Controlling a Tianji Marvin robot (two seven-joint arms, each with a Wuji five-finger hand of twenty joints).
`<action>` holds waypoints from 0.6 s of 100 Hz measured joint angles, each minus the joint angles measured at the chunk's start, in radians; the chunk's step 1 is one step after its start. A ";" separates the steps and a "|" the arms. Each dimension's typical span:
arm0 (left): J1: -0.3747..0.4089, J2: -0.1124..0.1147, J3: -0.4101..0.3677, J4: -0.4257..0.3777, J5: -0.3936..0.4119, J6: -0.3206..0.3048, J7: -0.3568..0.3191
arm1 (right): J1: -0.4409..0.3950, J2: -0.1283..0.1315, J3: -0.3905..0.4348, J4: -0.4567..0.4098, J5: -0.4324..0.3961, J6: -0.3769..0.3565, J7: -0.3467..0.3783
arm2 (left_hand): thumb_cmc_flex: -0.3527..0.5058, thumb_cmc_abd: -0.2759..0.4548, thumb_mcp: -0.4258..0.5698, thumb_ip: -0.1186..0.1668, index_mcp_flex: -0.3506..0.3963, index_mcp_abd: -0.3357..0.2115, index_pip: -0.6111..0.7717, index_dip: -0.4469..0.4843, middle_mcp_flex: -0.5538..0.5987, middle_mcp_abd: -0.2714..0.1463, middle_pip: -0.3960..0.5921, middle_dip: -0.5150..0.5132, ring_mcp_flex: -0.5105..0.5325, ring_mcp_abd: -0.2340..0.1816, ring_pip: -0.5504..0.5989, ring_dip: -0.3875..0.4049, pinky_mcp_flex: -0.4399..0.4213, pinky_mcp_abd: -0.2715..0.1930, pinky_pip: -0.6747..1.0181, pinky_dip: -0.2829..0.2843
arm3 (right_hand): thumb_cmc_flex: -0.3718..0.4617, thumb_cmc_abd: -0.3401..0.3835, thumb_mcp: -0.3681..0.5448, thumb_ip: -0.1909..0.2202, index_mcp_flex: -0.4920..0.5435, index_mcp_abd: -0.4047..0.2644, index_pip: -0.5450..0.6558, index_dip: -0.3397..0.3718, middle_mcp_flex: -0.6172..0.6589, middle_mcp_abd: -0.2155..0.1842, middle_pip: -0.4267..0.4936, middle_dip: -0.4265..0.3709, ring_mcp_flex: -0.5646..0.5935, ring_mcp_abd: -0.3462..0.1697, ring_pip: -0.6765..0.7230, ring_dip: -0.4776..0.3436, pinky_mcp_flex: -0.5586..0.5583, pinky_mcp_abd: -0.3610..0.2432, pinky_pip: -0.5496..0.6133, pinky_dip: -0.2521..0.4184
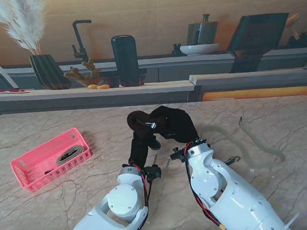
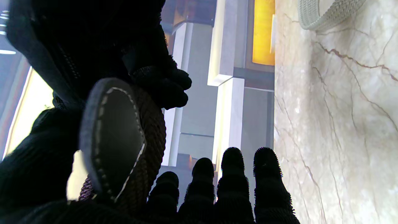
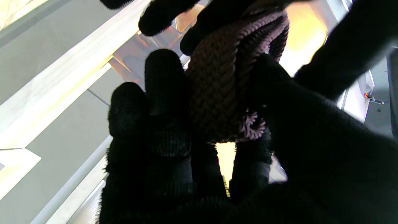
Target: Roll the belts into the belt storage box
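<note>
Pink storage box (image 1: 50, 159) on the counter's (image 1: 280, 122) left holds one rolled belt; we grip a dark braided belt (image 1: 142, 124), part-coiled, between left hand (image 1: 141, 145) and right hand (image 1: 176, 123); a pale belt (image 1: 250, 142) lies unrolled.

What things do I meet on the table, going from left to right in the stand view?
Pink box with a rolled belt inside → dark belt held up between left hand and right hand → pale belt lying loose on the table.
</note>
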 measured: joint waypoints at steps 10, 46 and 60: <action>-0.001 -0.005 -0.001 0.003 0.004 0.004 0.020 | -0.011 -0.001 -0.005 0.000 0.016 -0.016 0.006 | 0.043 -0.002 -0.034 0.019 0.000 -0.014 0.000 0.001 0.001 0.000 0.031 0.004 0.026 -0.001 0.018 -0.001 0.020 -0.006 0.019 0.000 | 0.010 0.000 -0.002 0.000 -0.015 0.000 0.000 0.001 -0.011 0.003 0.002 -0.011 -0.001 0.000 -0.009 -0.003 -0.002 0.000 -0.002 -0.001; 0.021 -0.008 -0.024 -0.024 -0.019 0.023 0.066 | -0.034 0.033 0.011 -0.011 0.021 -0.103 0.176 | 0.208 -0.026 -0.089 0.002 -0.001 -0.016 0.044 0.216 0.213 -0.062 0.150 0.056 0.183 -0.014 0.130 -0.012 0.108 -0.007 0.114 0.024 | 0.020 0.080 -0.012 0.022 -0.270 0.067 -0.109 0.168 -0.094 0.042 0.011 -0.037 -0.051 0.002 -0.052 -0.025 -0.129 0.023 -0.071 -0.004; 0.030 -0.009 -0.032 -0.050 -0.045 0.041 0.076 | -0.041 0.058 0.026 -0.015 -0.062 -0.118 0.207 | 0.322 -0.036 -0.080 -0.003 -0.001 -0.003 0.347 0.239 0.341 -0.084 0.211 0.101 0.290 -0.021 0.196 -0.002 0.170 -0.007 0.174 0.042 | -0.031 0.091 -0.025 0.114 -0.430 0.142 -0.199 0.199 -0.156 0.029 0.056 -0.038 -0.085 -0.011 -0.084 -0.041 -0.178 0.023 -0.115 -0.004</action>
